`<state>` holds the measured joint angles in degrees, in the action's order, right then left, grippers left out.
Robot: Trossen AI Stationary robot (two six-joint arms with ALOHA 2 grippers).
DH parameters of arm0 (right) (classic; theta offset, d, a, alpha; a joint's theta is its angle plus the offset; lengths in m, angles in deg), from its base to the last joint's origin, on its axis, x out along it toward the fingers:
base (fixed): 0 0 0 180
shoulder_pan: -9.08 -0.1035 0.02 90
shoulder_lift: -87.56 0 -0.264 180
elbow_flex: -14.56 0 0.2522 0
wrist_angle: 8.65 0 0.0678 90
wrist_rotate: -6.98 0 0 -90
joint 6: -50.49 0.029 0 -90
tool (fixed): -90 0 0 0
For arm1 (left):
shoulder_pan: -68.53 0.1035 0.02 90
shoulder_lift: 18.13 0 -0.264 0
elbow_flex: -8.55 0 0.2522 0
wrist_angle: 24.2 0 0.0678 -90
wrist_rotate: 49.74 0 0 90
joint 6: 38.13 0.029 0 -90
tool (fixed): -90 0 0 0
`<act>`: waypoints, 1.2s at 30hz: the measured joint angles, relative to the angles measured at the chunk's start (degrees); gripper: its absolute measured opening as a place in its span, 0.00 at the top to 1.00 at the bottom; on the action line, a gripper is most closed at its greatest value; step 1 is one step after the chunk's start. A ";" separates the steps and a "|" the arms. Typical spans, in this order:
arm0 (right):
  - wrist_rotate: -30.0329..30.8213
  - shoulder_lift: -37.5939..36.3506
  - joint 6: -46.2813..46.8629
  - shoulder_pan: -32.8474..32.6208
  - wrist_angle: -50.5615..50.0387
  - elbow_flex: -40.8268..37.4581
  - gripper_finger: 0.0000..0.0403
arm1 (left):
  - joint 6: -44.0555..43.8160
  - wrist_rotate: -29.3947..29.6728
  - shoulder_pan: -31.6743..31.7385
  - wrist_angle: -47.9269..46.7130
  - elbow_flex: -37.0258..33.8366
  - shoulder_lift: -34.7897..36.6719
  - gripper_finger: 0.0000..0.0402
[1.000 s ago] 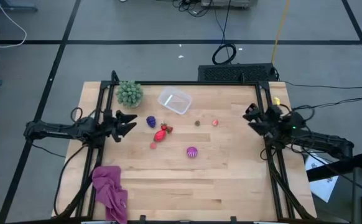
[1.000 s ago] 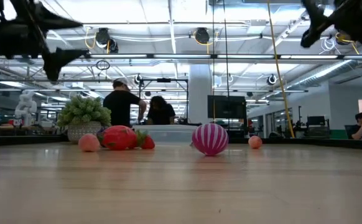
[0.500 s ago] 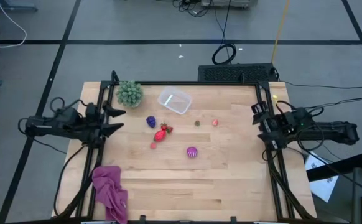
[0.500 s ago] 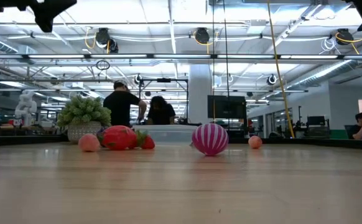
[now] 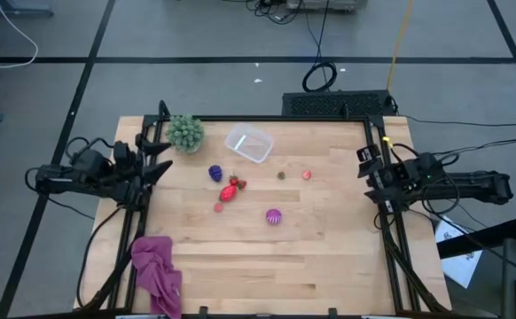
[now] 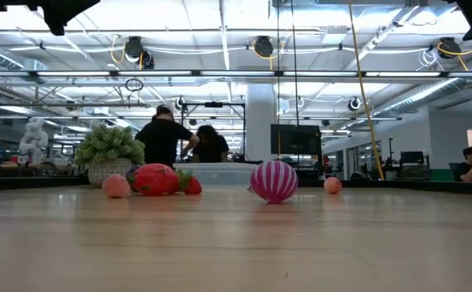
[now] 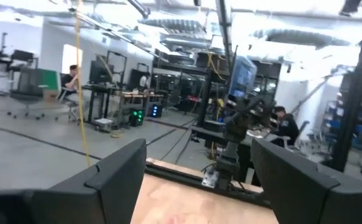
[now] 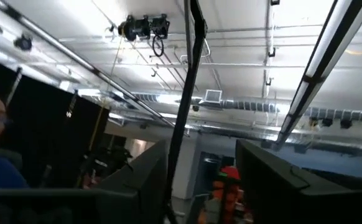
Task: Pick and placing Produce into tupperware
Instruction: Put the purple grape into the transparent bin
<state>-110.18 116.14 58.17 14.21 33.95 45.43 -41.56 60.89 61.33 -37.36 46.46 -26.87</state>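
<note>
Left gripper (image 5: 158, 160): at the table's left edge, near the green plant (image 5: 185, 133); in the left wrist view its fingers (image 7: 116, 180) stand wide apart with nothing between them.
Right gripper (image 5: 370, 171): at the right edge, fingers parted in the right wrist view and empty — aimed up at the ceiling, not at the table.
Tupperware (image 5: 249, 143): near the far edge, ahead of the left fingers and well apart from them; it looks empty from above.
Produce ahead of the left fingers: blue-purple piece (image 5: 215, 173) nearest, then the red piece (image 5: 229, 194) with the small strawberry-like piece (image 5: 238, 183) touching or just beside it, and a pink piece (image 5: 218, 207) close by.
Produce between the two grippers: magenta-striped ball (image 5: 274, 216), a small brown piece (image 5: 281, 175), another pink piece (image 5: 307, 175) — the last nearest the right fingers.
Done: nothing, as far as can be seen; every piece lies on the wood (image 5: 329, 257).
Left: all of it — each piece has yet to be picked and dropped in the tub.
Off to the side: magenta cloth (image 5: 157, 271) at the near left corner.
</note>
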 joint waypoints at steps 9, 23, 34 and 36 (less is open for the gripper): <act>3.64 0.30 -9.69 0.00 0.28 0.05 0.55 | -4.26 5.31 0.00 -2.20 -0.03 0.00 0.27; 9.64 6.14 -21.74 0.00 -20.39 15.14 0.55 | 6.49 14.34 -0.02 -15.62 16.84 -12.66 0.27; 39.13 23.01 -26.19 0.00 -77.72 43.09 0.55 | -19.76 24.42 0.00 -55.77 38.03 -39.64 0.27; 41.95 25.22 -24.27 0.00 -84.68 45.23 0.55 | -24.93 24.36 0.00 -60.69 38.74 -42.86 0.27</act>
<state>-68.23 141.36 33.90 14.21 -50.73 90.66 -66.50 85.25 61.33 -98.05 85.20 -69.73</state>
